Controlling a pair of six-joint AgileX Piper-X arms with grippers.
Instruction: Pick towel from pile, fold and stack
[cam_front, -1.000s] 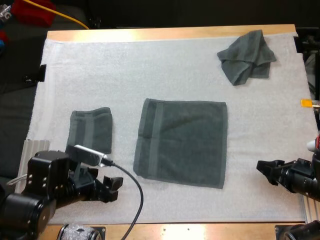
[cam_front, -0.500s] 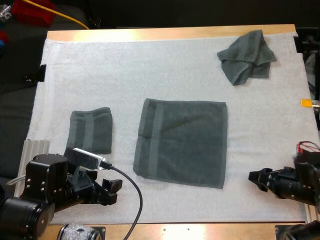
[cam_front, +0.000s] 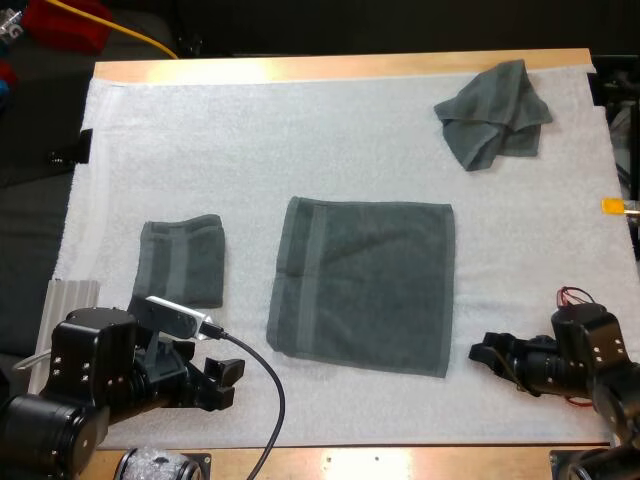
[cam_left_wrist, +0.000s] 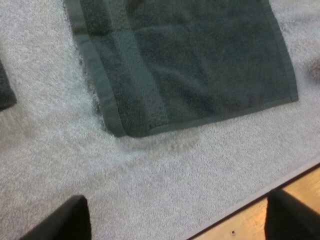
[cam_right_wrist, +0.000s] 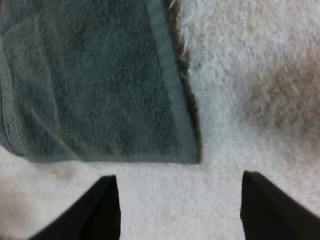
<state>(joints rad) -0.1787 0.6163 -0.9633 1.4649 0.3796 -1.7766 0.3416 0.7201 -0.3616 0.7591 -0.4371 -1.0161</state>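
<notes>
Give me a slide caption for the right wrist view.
Open right hand poised over the white mat, just short of a corner of the spread towel.

high: rear, looking down | wrists: close, downward | shared: spread towel (cam_front: 365, 285)

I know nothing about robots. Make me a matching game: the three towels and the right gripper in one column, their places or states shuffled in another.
1. crumpled towel
2. folded towel
3. spread towel
4. right gripper

A. middle of the mat
B. far right corner of the mat
C. open, at the spread towel's near right corner
D. left of the spread towel

Pairs: 1-B, 2-D, 3-A, 4-C
</notes>
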